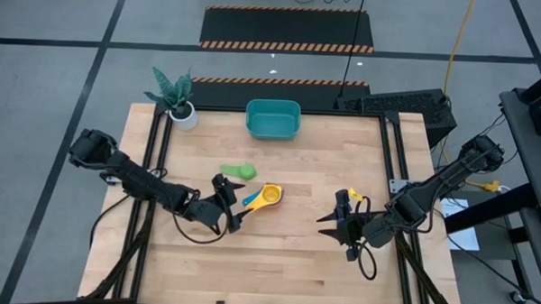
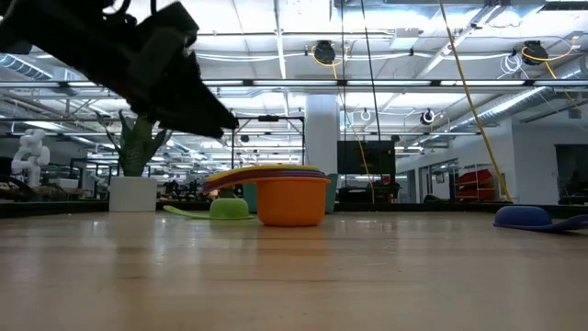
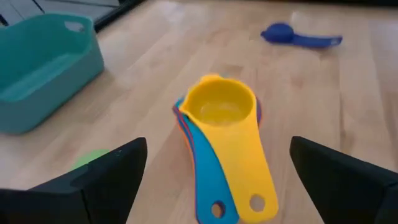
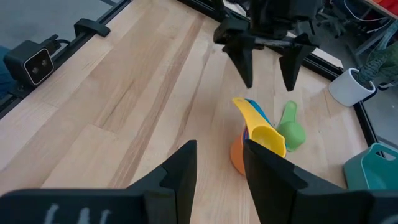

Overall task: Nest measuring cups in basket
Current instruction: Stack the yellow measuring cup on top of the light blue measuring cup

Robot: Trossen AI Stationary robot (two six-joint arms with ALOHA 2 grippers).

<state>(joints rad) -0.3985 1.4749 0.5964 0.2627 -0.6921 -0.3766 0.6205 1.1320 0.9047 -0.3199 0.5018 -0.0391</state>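
The nested cups (image 3: 219,124) sit mid-table, well short of the basket (image 1: 273,119), with the left gripper (image 1: 232,205) spread wide and empty just beside their handles. The right gripper (image 1: 342,221) hangs apart, slightly parted, holding nothing. Light, stiff, slick plastic: I'd pinch the stacked handles (image 3: 233,186) together

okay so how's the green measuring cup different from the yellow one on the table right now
The green measuring cup lies alone on the wood, nearer the teal basket; the yellow measuring cup sits nested on top of a stack of other cups. In the low view the green cup is bowl-down, while the yellow one is upright, mouth up. The open left gripper is at the yellow cup's handle, not the green one's. Both are short-handled plastic scoops.
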